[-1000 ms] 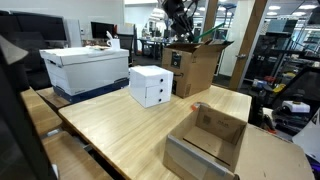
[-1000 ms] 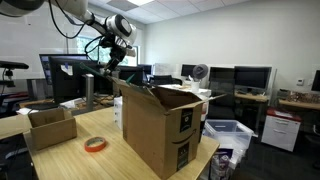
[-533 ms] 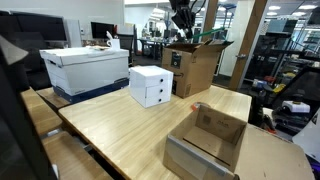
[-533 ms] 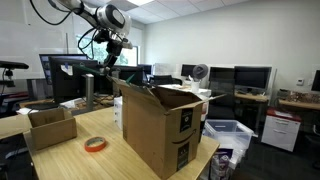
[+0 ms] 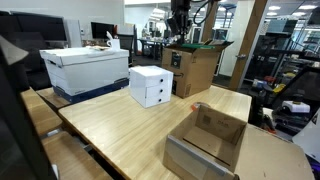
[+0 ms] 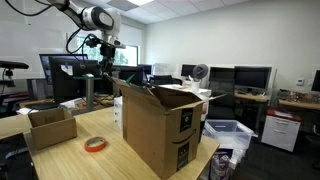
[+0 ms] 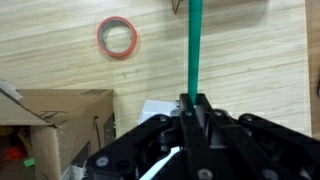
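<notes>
Here the gripper (image 7: 190, 102) is clamped on a thin green stick (image 7: 192, 50), its jaws pressed together around the stick's near end. In the wrist view the stick runs straight away from the fingers over the wooden table (image 7: 260, 50). In an exterior view the gripper (image 6: 104, 66) hangs high in the air just beside a tall cardboard box (image 6: 160, 125), above the level of its raised flaps. The box stands open at the top, and some small red and green things lie in it; the wrist view catches only one corner of it (image 7: 50, 115). An orange tape roll (image 7: 118, 37) lies flat on the table, to one side of the stick and apart from it, near the foot of the tall box in an exterior view (image 6: 95, 144). Farther along the table sits a low open cardboard box (image 5: 205, 140), its flaps out and its bare inner walls showing. Beyond it stand a small white drawer unit (image 5: 151, 86) and a larger white lidded box (image 5: 85, 65), both closed. Down past the table's end a clear plastic bin (image 6: 225, 135) rests on the floor, and a row of monitors (image 6: 250, 78) lines the desks behind. Between the gripper and the tabletop only the tall box's flaps stand close
</notes>
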Tool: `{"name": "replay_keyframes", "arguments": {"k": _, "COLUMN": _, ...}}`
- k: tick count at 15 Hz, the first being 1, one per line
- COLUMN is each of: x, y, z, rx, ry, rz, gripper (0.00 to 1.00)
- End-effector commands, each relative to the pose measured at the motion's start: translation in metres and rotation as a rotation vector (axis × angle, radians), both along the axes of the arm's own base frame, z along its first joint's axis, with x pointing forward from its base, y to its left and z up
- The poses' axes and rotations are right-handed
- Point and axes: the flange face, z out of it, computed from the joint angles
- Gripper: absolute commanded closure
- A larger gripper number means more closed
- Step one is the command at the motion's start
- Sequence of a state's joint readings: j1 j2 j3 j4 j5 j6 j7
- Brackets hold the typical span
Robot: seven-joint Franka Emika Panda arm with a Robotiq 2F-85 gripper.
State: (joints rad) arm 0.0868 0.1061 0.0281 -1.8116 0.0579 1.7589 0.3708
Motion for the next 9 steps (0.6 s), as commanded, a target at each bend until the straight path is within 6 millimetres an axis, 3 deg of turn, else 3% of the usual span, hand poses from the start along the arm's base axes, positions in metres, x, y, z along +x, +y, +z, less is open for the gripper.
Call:
{"name": "replay_keyframes", "arguments": {"k": 1, "x": -0.008, "y": 0.022, "z": -0.030, "rx": 0.000, "ry": -0.113, "rz": 0.001, "gripper": 0.94}}
{"name": "replay_keyframes", "arguments": {"k": 6, "x": 0.001, "y": 0.050, "z": -0.080, "rx": 0.001, "ry": -0.210, "rz": 0.010, "gripper": 0.94}}
{"name": "replay_keyframes", "arguments": {"k": 9, "x": 0.016, "y": 0.057, "z": -0.103, "rx": -0.034, "ry": -0.198, "rz": -0.043, "gripper": 0.94}}
